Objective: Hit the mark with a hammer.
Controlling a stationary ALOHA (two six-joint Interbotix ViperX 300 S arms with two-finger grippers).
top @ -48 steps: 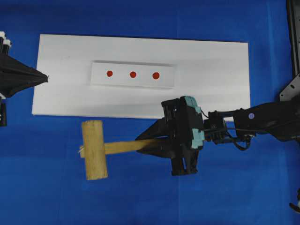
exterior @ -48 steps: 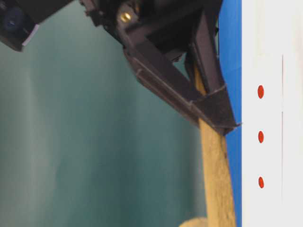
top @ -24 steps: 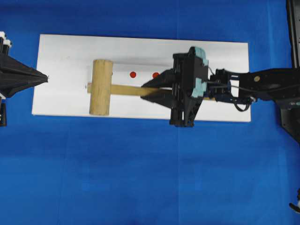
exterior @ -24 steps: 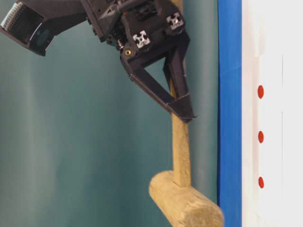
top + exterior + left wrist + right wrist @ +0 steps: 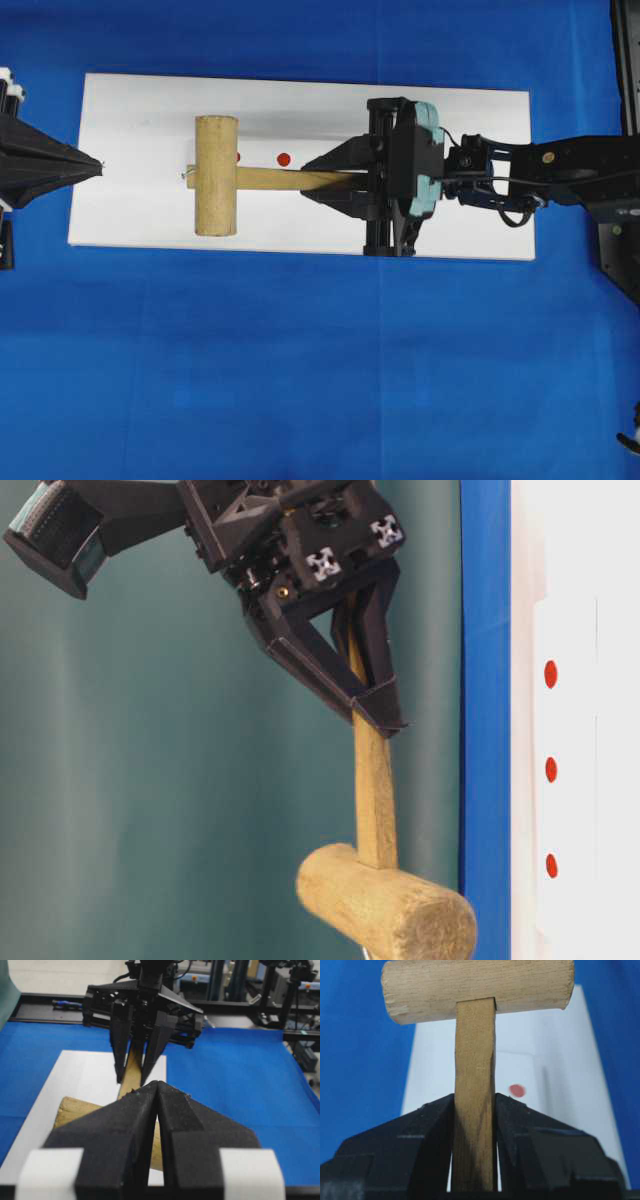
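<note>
Hovering raised over the white rectangular board [image 5: 140, 215], the light wooden mallet [image 5: 216, 176] sits clenched by its handle in the right tool [image 5: 335, 180] — lifted and positioned above the red round marks [image 5: 284, 159], strike pending — while the left tool [image 5: 158, 1091] rests closed, empty.

I'm looking at a robotics lab: a blue cloth [image 5: 300, 380] is covering the surface, and black metal framing [image 5: 240, 1007] with cables is showing along the frame's top.

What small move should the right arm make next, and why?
Probably swing the light wooden mallet down. The right pincer grips its handle, the head is raised clear of the white board, as the table-level view shows, and from overhead it partly covers the leftmost red dot.
</note>
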